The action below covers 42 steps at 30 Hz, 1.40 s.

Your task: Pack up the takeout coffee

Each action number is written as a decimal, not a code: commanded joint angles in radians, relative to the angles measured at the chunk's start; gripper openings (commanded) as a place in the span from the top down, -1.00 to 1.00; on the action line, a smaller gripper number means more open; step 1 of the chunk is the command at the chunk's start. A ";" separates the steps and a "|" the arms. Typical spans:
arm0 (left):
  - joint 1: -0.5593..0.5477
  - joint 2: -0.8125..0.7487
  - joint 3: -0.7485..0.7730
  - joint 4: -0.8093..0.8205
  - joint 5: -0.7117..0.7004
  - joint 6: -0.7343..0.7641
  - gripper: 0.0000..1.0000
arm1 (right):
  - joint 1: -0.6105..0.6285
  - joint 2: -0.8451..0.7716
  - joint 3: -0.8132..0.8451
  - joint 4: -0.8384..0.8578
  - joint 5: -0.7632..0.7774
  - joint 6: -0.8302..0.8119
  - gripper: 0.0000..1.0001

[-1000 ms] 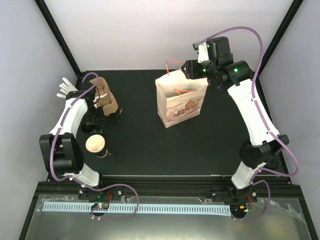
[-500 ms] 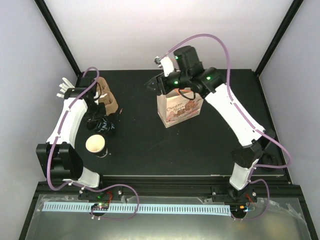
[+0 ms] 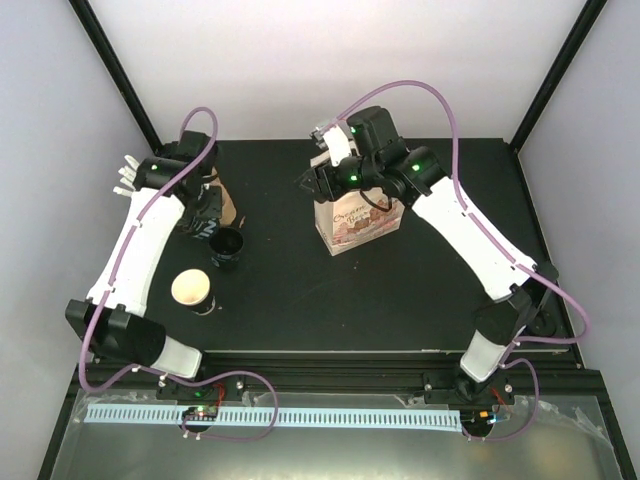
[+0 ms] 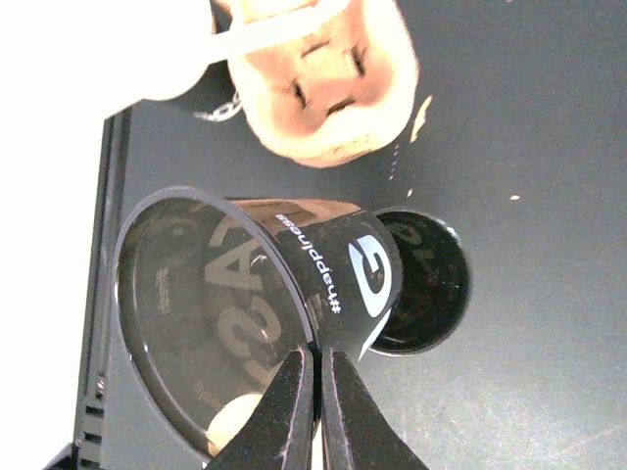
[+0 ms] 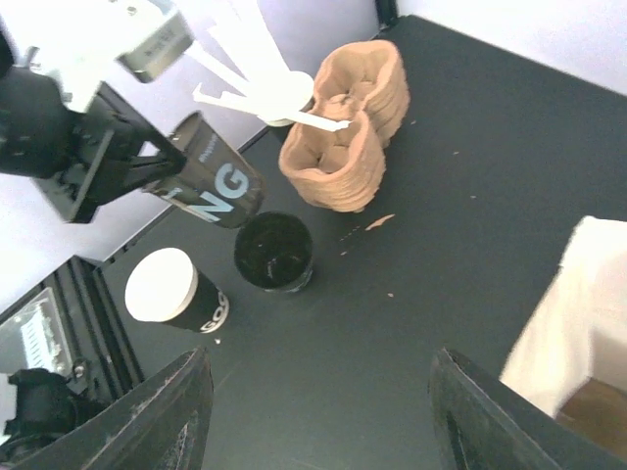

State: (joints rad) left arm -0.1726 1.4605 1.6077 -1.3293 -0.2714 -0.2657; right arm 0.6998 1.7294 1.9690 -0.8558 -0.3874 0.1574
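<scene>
- My left tool [image 4: 317, 370] is clenched on one takeout cup [image 4: 338, 259], pinching its open rim, over the left side of the tabletop [image 3: 420, 290].
- That cup is held off the tabletop and tipped well over. Its long axis runs on a slant, with the open end at the tool and the base pointing away and down. The white lettering runs along the side that faces up.
- Just past its base, a second open cup [image 3: 227, 247] stands upright on the tabletop, mouth up, apart from the held one.
- Nearer the arm bases, a cup [image 3: 192, 289] with a pale lid also stands upright.
- The brown pulp carriers [image 5: 348, 127] sit just behind the held cup, toward the far left corner.
- My right tool [image 5: 318, 357] is released, its fingers spread with nothing between them. It hovers by the top left corner of the paper bag [image 3: 358, 222], which stands upright mid-tabletop, well apart from the cups.
</scene>
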 commanded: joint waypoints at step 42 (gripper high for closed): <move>-0.970 0.255 -0.335 0.400 -0.142 0.002 0.92 | -0.566 -0.716 -0.962 -0.364 0.581 0.542 -1.00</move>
State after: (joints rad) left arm -1.1282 1.7016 1.2781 -0.9894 -0.4297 -0.2279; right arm 0.2047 0.9852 1.0462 -1.1641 0.1516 0.6830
